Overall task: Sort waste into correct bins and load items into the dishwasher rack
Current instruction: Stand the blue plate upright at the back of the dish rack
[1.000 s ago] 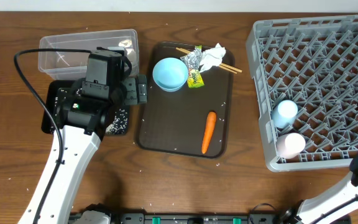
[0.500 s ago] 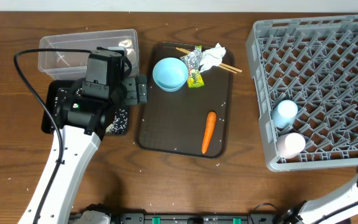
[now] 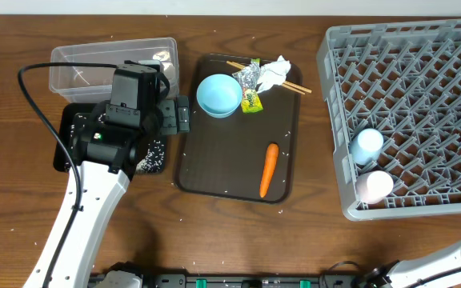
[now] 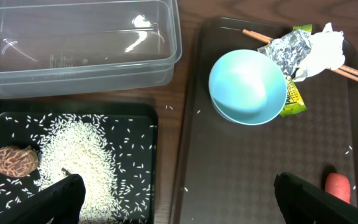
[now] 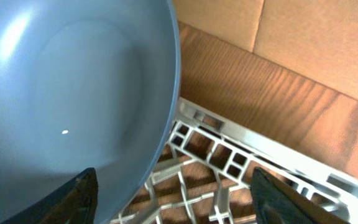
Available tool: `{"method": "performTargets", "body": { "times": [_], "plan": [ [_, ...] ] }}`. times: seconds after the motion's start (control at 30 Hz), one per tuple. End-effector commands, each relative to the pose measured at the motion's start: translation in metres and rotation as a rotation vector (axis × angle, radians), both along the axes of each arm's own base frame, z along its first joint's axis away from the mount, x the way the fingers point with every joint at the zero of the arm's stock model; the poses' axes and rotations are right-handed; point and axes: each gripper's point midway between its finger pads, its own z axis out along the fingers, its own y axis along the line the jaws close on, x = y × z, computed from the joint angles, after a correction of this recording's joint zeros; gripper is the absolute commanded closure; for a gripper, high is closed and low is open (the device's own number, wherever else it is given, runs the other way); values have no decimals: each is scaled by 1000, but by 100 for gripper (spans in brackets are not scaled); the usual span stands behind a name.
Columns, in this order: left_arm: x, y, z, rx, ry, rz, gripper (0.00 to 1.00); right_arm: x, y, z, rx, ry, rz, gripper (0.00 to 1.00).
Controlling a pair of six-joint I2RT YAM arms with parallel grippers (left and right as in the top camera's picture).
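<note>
Backing right arm (image 3: 434,260) off toward lower-right corner. Holding right gripper (image 5: 173,186) spread beside large blue bowl (image 5: 61,93), apparently released in dishwasher rack (image 5: 229,168). Keeping left gripper (image 4: 179,186) spread, empty. Leaving carrot (image 3: 269,170) pending.

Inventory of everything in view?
rack: 1, grey, right
blue cup, pink cup: 2, in rack
big bowl: 1, blue, at rack
serving tray: 1, brown, centre
small bowl: 1, light-blue, serving tray
chopsticks: 2, wooden, under tissue
tissue: 1, white, serving tray
wrapper: 1, green-yellow, beside tissue
carrot: 1, orange, serving tray
tub: 1, clear, left
bin tray: 1, black, beside tub
rice, lump: white, brown, bin tray
left gripper: open, over trays
right gripper: open, at big bowl
</note>
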Motion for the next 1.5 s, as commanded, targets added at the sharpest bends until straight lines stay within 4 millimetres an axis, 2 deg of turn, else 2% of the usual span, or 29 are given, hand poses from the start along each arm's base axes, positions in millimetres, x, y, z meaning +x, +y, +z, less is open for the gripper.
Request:
{"method": "performTargets", "body": {
  "times": [0.0,0.13,0.2,0.43,0.53,0.63,0.77,0.87,0.97,1.1,1.27,1.4,1.47],
  "plan": [
    [3,2,5,0,-9,8,2,1,6,-11,27,-38,-4,33],
    [3,2,5,0,-9,8,2,6,5,-23,9,-84,-10,40],
    [3,2,5,0,-9,8,2,6,4,-27,-1,-98,-16,49],
    [3,2,5,0,-9,8,2,6,4,-37,-19,-111,-15,99],
    [3,2,5,0,-9,8,2,6,4,-38,-21,-112,-14,99],
    [3,2,5,0,-9,8,2,9,4,-26,-35,-140,-1,99],
    [3,2,5,0,-9,8,2,13,4,16,-97,-195,27,99],
    [3,2,5,0,-9,8,2,13,7,61,-190,-232,53,99],
    [3,2,5,0,-9,8,2,4,9,116,-326,-247,51,99],
    [3,2,5,0,-9,8,2,-10,19,173,-539,-171,28,99],
    [3,2,5,0,-9,8,2,-9,38,210,-817,72,-1,99],
    [3,2,5,0,-9,8,2,11,53,225,-1003,255,-8,99],
    [3,2,5,0,-9,8,2,25,60,231,-1067,288,-14,99]
  ]
}}
